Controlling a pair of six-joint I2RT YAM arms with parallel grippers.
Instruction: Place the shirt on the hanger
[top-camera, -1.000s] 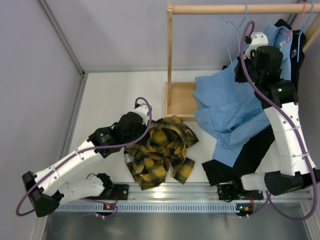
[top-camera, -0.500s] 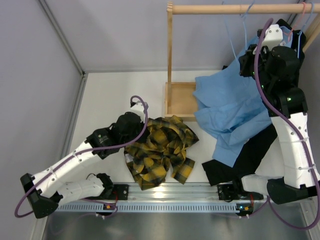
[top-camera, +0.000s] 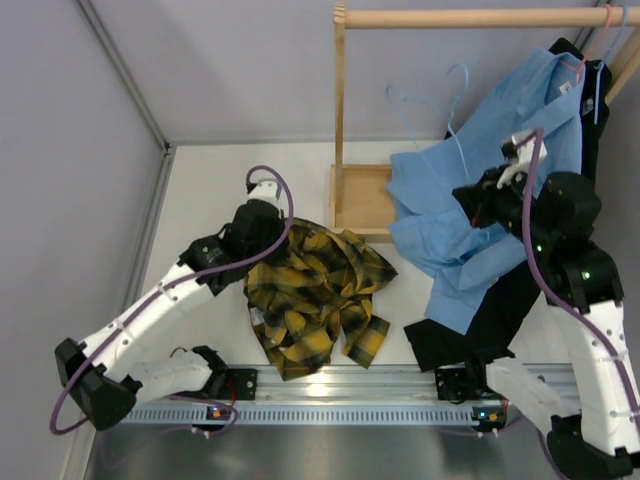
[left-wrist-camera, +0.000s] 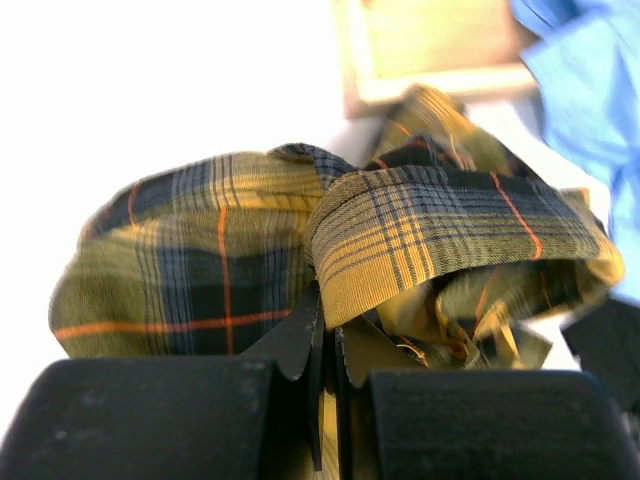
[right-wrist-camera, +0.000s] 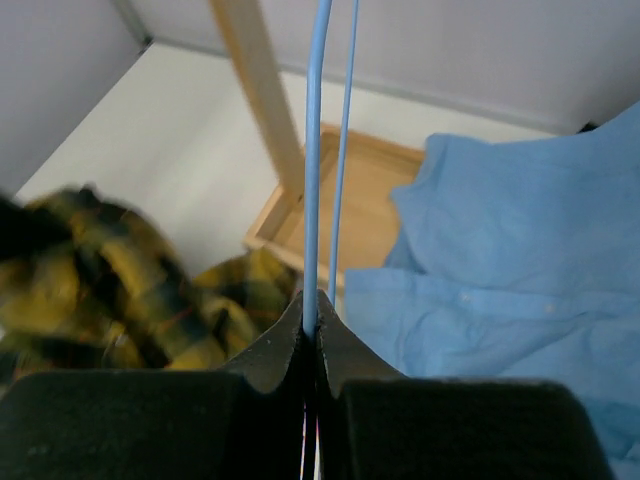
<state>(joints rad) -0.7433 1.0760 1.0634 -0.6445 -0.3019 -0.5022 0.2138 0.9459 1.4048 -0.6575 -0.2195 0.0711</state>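
Observation:
The yellow and black plaid shirt (top-camera: 315, 300) lies crumpled on the table in front of the arms. My left gripper (top-camera: 262, 218) is at its far left edge and is shut on a fold of it, seen close up in the left wrist view (left-wrist-camera: 400, 230). My right gripper (top-camera: 472, 197) is shut on the pale blue hanger (top-camera: 452, 105), which hangs free below the rod, over the light blue shirt. In the right wrist view the hanger wire (right-wrist-camera: 315, 150) runs straight up from the closed jaws, with a second wire beside it.
A wooden rack has a top rod (top-camera: 470, 17), a post (top-camera: 340, 110) and a base tray (top-camera: 362, 200). A plain light blue shirt (top-camera: 470, 240) and a black garment (top-camera: 480, 320) drape at the right. A pink hanger (top-camera: 600, 30) hangs on the rod.
My right arm has moved away from the rod toward the front of the table, bringing the blue hanger off it. My left gripper has moved slightly away along the table with the shirt's edge.

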